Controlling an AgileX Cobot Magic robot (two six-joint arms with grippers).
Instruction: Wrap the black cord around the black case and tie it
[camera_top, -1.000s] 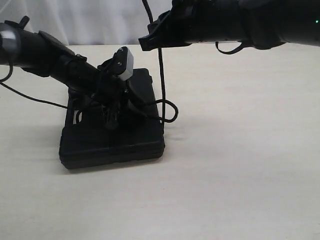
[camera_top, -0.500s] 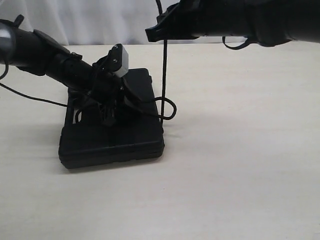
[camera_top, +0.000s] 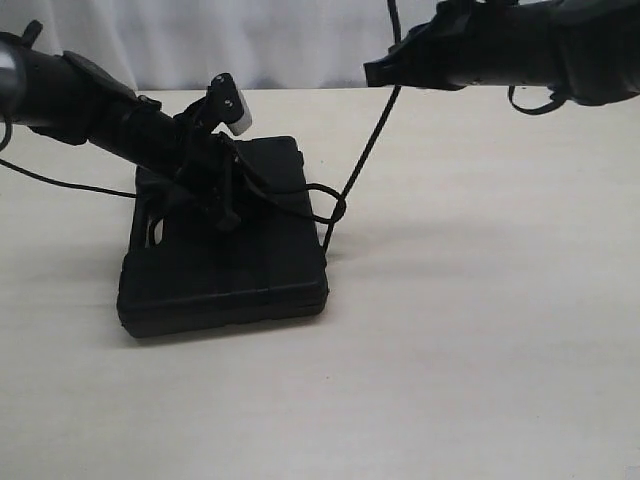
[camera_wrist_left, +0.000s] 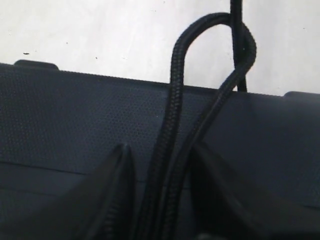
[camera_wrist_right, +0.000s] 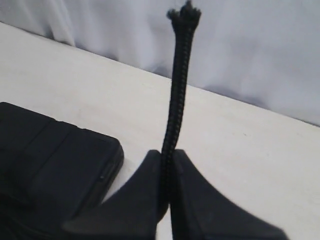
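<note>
Right wrist view, right jaws pinching frayed black cord, left wrist, left jaws part open around its loop

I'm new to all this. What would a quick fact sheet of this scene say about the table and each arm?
Surface: pale table
Main item: black case, lying flat
Cord: black cord, looped at the case's edge, then rising at a slant
Left jaws: over the case, part open around two strands of the cord
Right jaws: raised, shut on the cord near its frayed tip
Tie: loop open, not yet tightened
</note>
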